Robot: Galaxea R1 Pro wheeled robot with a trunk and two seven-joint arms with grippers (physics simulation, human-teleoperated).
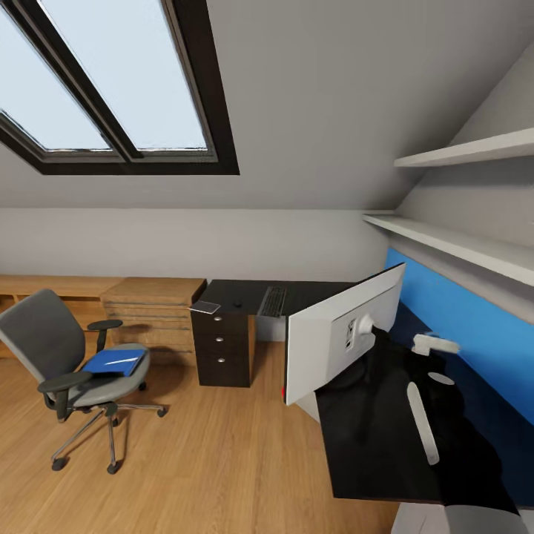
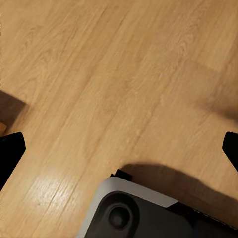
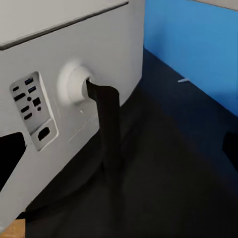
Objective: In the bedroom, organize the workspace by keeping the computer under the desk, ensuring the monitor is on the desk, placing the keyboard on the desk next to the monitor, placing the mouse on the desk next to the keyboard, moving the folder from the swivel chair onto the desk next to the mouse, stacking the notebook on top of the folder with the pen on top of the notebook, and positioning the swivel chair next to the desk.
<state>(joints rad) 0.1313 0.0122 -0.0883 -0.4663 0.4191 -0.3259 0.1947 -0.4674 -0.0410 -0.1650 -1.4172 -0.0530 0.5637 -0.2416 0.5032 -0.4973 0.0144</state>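
one monitor already on the table, white back seen, stand planted. one keyboard, one mouse, one notebook on far wing. one folder waiting on chair. right tool wide open, empty; left tool open, empty, above floor.

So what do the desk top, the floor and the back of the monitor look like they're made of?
The desk top looks like glossy black laminate or lacquer, dark and smooth. The floor looks like light wood planks, with visible grain and seams and a soft sheen. The monitor back looks like matte light-grey plastic, moulded around its port cutouts. These are rendered surfaces, so the materials are only a guess.
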